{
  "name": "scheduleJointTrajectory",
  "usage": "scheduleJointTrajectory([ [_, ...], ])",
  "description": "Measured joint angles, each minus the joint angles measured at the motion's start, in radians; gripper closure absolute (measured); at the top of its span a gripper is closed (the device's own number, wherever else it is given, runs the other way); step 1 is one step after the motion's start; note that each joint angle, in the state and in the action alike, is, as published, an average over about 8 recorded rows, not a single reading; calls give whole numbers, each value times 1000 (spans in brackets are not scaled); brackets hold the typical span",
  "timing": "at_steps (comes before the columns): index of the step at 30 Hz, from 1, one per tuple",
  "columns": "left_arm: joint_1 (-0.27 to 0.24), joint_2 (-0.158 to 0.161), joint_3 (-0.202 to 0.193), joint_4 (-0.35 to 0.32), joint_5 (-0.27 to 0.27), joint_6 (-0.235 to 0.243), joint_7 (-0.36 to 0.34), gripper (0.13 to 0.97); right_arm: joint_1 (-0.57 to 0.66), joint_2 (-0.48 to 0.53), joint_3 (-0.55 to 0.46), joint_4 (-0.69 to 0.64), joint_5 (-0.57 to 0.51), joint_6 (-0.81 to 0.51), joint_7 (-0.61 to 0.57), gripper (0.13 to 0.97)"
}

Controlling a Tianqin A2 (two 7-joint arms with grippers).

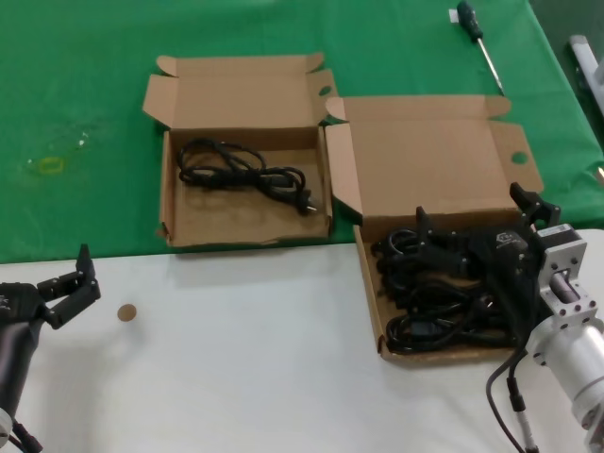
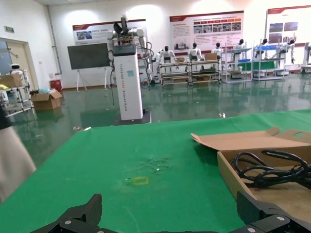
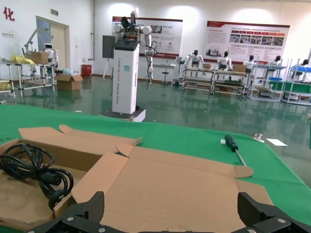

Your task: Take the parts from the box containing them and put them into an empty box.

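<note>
Item 1, source box [image 1: 444, 170]: larger shallow cardboard mailer at right, lid hinged back toward the far side. Near half holds the remaining parts [image 1: 444, 302], a heap of coiled black power cords with plugs, lying against the near and left walls.

Item 2, receiving box [image 1: 243, 212]: smaller, taller-walled mailer at far left of the source box, their side walls just beside each other. Already holds one cord bundle [image 1: 241, 172], lying loose in the far half of its floor.

Item 3, right gripper [image 1: 472, 247]: well above the cord heap in the source box, jaws spread wide, nothing pinched as far as can be seen.

Item 4, left gripper [image 1: 68, 283]: at near left over the white surface, well apart from both boxes, jaws spread, empty; appears idle.

Item 5, screwdriver [image 1: 479, 42]: far right on the green cloth, not part of the task.

Step in hand, by judgement: waiting to pick the next cord from the heap. Next move calls for reaching down, closing on a single bundle, lifting clear of the box wall without dragging neighbouring loops, then carrying left to the receiving box.
</note>
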Motion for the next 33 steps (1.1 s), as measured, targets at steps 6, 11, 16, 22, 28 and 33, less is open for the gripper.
scheduleJointTrajectory([
  [6, 0, 0, 0, 0, 0, 0, 0, 132, 0, 0, 0, 0, 0, 0, 0, 129],
  [11, 0, 0, 0, 0, 0, 0, 0, 132, 0, 0, 0, 0, 0, 0, 0, 129],
  [16, 0, 0, 0, 0, 0, 0, 0, 132, 0, 0, 0, 0, 0, 0, 0, 129],
  [22, 0, 0, 0, 0, 0, 0, 0, 132, 0, 0, 0, 0, 0, 0, 0, 129],
  [28, 0, 0, 0, 0, 0, 0, 0, 132, 0, 0, 0, 0, 0, 0, 0, 129],
  [33, 0, 0, 0, 0, 0, 0, 0, 132, 0, 0, 0, 0, 0, 0, 0, 129],
])
